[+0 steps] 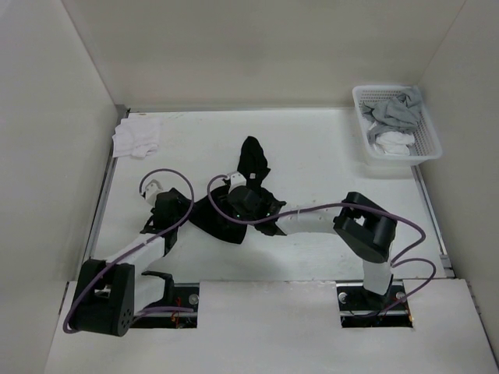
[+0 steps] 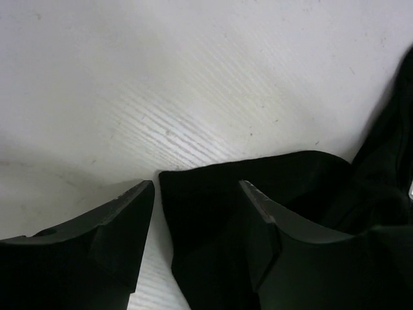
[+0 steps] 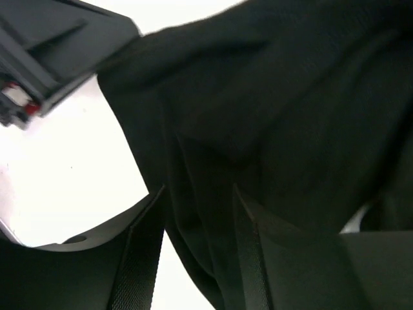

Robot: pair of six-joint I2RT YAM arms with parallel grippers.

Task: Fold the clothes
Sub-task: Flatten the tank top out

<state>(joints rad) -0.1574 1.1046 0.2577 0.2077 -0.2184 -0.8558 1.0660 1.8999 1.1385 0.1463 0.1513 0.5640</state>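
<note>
The clothes, a black T-shirt (image 1: 253, 160), lie crumpled in the middle of the white table. My left gripper (image 1: 189, 213) is at the shirt's left edge. In the left wrist view a corner of the black T-shirt (image 2: 213, 213) lies flat on the table between the open jaws of the left gripper (image 2: 197, 188). My right gripper (image 1: 234, 209) reaches in from the right over the heap. In the right wrist view a hanging fold of the T-shirt (image 3: 271, 110) runs down between the fingers of the right gripper (image 3: 199, 194), whose jaws stand apart.
A white basket (image 1: 394, 162) with grey and white garments (image 1: 394, 115) stands at the back right. A white cloth (image 1: 136, 136) lies at the back left corner. Walls close in the table on three sides. Part of the left arm (image 3: 51, 51) shows near the right gripper.
</note>
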